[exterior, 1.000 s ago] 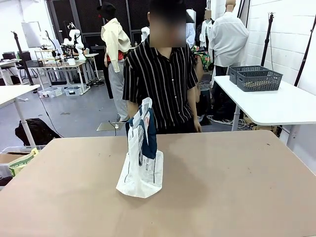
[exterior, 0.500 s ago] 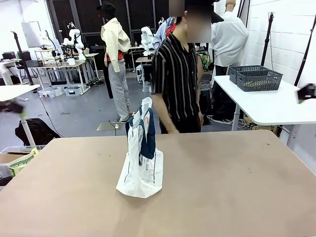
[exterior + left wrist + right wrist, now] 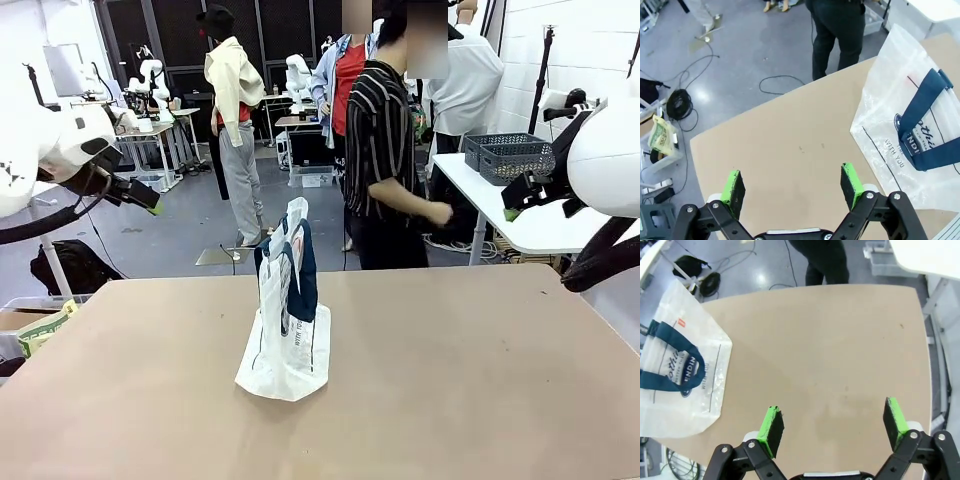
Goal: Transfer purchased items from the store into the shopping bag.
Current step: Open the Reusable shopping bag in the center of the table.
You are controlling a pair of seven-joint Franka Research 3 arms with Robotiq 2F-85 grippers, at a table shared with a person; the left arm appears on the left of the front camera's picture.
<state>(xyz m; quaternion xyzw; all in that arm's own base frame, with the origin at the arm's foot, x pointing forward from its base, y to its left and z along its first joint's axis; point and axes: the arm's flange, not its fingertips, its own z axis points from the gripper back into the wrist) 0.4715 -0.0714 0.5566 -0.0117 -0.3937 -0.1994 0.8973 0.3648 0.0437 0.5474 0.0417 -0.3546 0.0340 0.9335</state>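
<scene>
Both claws hang wide and empty, the left gripper (image 3: 152,206) at 9 o'clock and the right gripper (image 3: 512,207) at 3 o'clock in the front view. The shopping bag (image 3: 288,325) stands slumped at the centre of the table (image 3: 480,380), its mouth pinched, so an item pushed in could tip it or slide off. The front view shows a person (image 3: 385,170) reaching toward dark baskets (image 3: 515,158) at 2 o'clock; the wrist views, looking down, give the bag's lettering instead

I saw grey floor (image 3: 740,55) with loose cables (image 3: 677,103) beyond my left gripper (image 3: 792,185), white side table (image 3: 925,252) beyond the right gripper (image 3: 834,422).
</scene>
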